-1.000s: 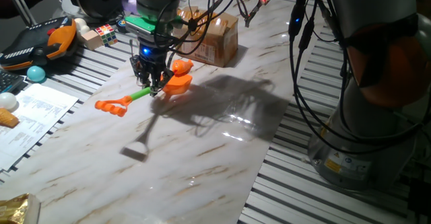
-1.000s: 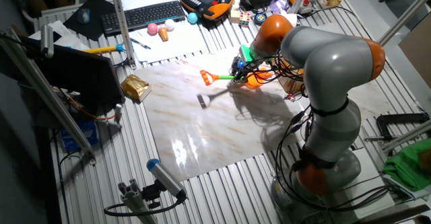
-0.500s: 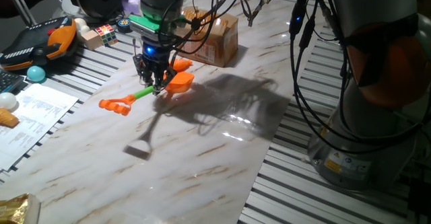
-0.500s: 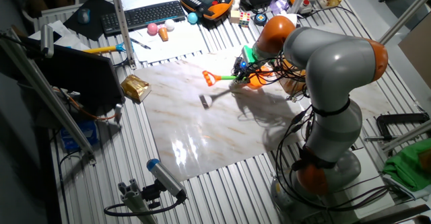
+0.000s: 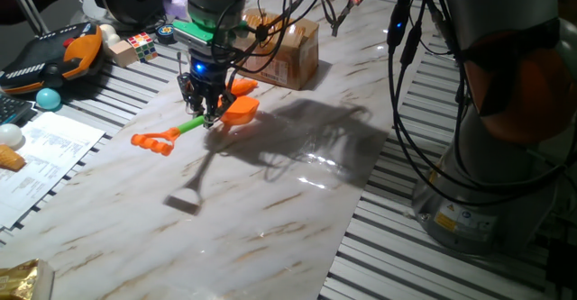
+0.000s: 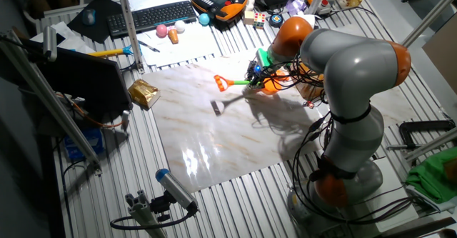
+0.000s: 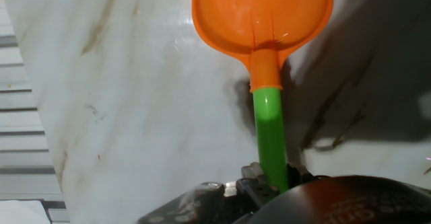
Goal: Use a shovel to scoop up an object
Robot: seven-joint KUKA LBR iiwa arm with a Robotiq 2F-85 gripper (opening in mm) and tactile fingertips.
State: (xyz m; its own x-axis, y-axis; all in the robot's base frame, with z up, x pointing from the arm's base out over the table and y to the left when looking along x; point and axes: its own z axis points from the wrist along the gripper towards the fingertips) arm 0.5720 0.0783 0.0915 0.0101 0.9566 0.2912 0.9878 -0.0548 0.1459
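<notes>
Gripper point(image 5: 209, 113) was clamped on the shovel point(image 7: 269, 126) at its green shaft, blade end forward and held off the bench point(image 5: 270, 210); shovel looked like light, stiff, slick plastic, so a mid-shaft grip suited it; object point(image 5: 242, 87) sat just beyond the blade, beside the cardboard box point(image 5: 288, 52).

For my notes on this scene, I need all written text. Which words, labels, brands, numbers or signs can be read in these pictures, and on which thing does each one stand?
No text can be read.
Paper sheets: printed lines, too small to read.
Cardboard box: markings too blurred to read.
Label on the robot base: too small to read.
Keyboard: keys too small to read.
Shovel: no text visible.
</notes>
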